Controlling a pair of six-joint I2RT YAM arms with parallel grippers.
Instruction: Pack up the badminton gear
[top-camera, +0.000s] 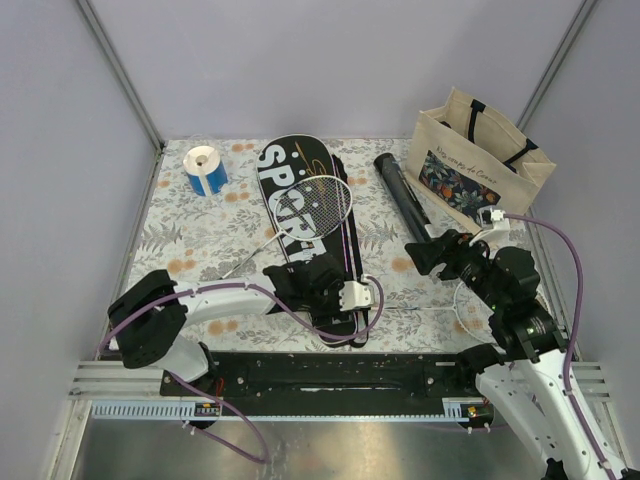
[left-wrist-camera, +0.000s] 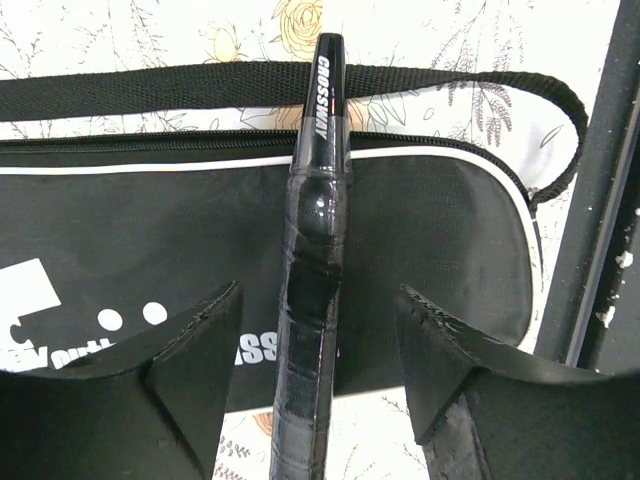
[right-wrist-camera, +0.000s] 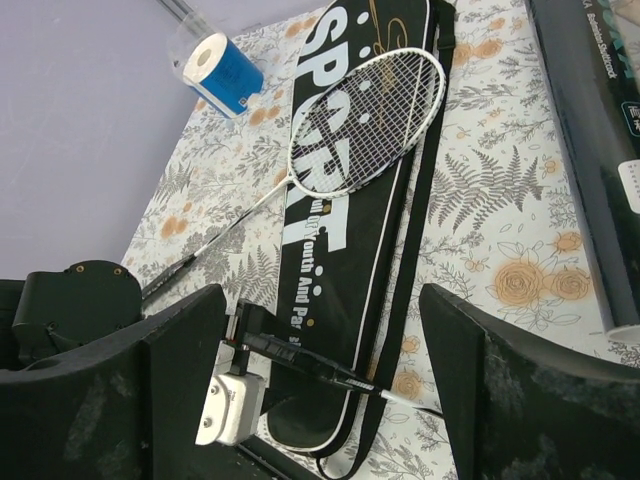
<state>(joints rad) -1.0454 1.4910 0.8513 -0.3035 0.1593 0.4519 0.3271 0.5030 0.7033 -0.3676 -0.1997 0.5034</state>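
Note:
A black racket-shaped case (top-camera: 300, 215) lettered SPORT lies mid-table. One white-framed racket (top-camera: 318, 205) rests across it, head on the lettering, handle toward the left. A second racket's black handle (left-wrist-camera: 318, 230) stands between my left gripper's (left-wrist-camera: 320, 295) open jaws, with a gap on each side. Below it is the case's narrow end (left-wrist-camera: 130, 230). Its thin shaft (top-camera: 420, 310) runs right toward the right arm. The long black tube (top-camera: 402, 195) lies right of the case. My right gripper (right-wrist-camera: 322, 295) hangs open and empty above the table, near the tube's near end (top-camera: 425, 255).
A beige tote bag (top-camera: 478, 160) stands at the back right, just beyond the tube. A blue-and-white tape roll (top-camera: 205, 170) sits at the back left. The case's black strap (left-wrist-camera: 150, 85) loops past its narrow end. Grey walls close the table on three sides.

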